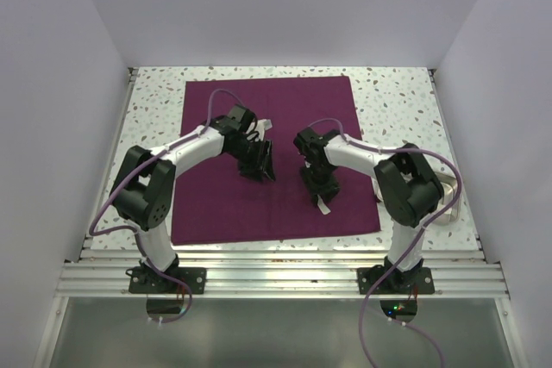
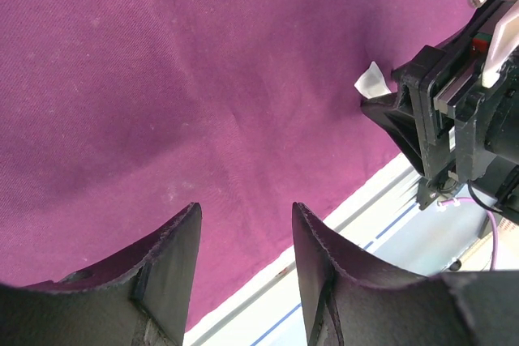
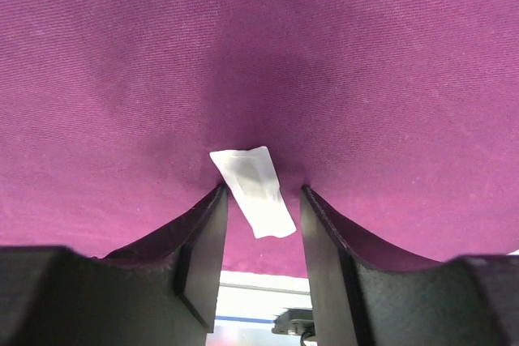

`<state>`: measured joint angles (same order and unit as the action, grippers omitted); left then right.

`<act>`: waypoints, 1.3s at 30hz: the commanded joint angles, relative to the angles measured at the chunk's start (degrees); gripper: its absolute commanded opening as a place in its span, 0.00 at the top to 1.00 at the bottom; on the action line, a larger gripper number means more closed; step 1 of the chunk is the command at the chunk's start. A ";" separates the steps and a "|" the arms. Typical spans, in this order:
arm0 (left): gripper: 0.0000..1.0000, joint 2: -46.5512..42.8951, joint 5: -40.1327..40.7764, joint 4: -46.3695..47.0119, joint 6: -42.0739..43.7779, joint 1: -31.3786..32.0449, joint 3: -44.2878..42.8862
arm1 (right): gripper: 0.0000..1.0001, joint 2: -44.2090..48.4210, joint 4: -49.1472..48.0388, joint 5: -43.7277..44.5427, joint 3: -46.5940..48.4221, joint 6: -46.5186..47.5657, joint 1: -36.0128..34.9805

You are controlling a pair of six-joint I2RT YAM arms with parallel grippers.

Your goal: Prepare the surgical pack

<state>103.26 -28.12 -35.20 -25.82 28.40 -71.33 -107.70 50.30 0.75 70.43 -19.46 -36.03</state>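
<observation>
Right gripper (image 3: 263,190) spread, straddling gauze pad (image 3: 251,182) on purple cloth (image 3: 243,54) by near edge of worktop (image 1: 397,101); left gripper (image 2: 245,207) spread, hovering.

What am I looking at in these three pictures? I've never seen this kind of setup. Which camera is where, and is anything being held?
These are two robot arms bolted at the table's near edge, each ending in a two-finger gripper. The overhead picture looks down from behind them, showing the left arm and the right arm. The other two pictures come from cameras on the wrists, so the dark shapes at the bottom are each arm's own fingers. A plum-purple cloth lies spread on the speckled table. The left gripper is open and empty. The right gripper is open with a small white gauze pad between its fingers. I cannot tell whether the pad is gripped.
</observation>
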 commanded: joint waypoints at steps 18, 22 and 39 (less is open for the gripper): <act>0.48 -1.14 -1.94 1.36 2.01 -1.24 0.05 | 0.69 -0.41 2.34 2.32 4.62 -1.81 -1.15; 0.48 -1.22 -2.20 1.36 2.09 -1.33 0.05 | 0.70 0.21 2.60 2.67 5.24 -2.07 -1.15; 0.33 -3.15 -18.54 19.36 -4.67 -1.51 5.93 | 0.71 -1.98 10.78 1.62 26.15 -7.07 -0.80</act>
<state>103.11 -40.36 -24.97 -27.62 27.35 -67.79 -108.53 57.71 2.26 92.09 -23.68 -36.86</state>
